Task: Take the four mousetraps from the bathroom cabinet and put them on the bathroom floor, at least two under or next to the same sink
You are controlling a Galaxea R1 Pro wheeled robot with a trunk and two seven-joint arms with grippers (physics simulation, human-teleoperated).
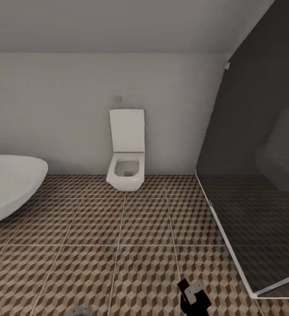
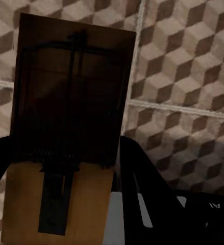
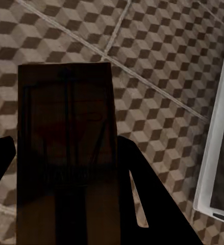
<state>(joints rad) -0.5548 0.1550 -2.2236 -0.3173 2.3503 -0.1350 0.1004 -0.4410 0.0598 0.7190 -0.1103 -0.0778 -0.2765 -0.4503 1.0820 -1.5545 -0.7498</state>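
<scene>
Each end effector grasps a flat brown wooden mousetrap (image 2: 66,138) (image 3: 66,153), apparently wire-sprung, above the bathroom floor (image 1: 144,228).

A white toilet (image 1: 127,151) stood at 12 o'clock against the pale wall (image 1: 74,105); bathtub (image 1: 8,186) at 9, glass shower screen (image 1: 258,175) at 3.

Brown, beige and white cube-patterned bathroom floor (image 1: 118,263); white toilet (image 1: 127,164) at twelve o'clock; white bathtub (image 1: 8,184) at nine; dark brown mousetraps (image 2: 66,132) (image 3: 66,153); black fingers (image 2: 142,194).
</scene>
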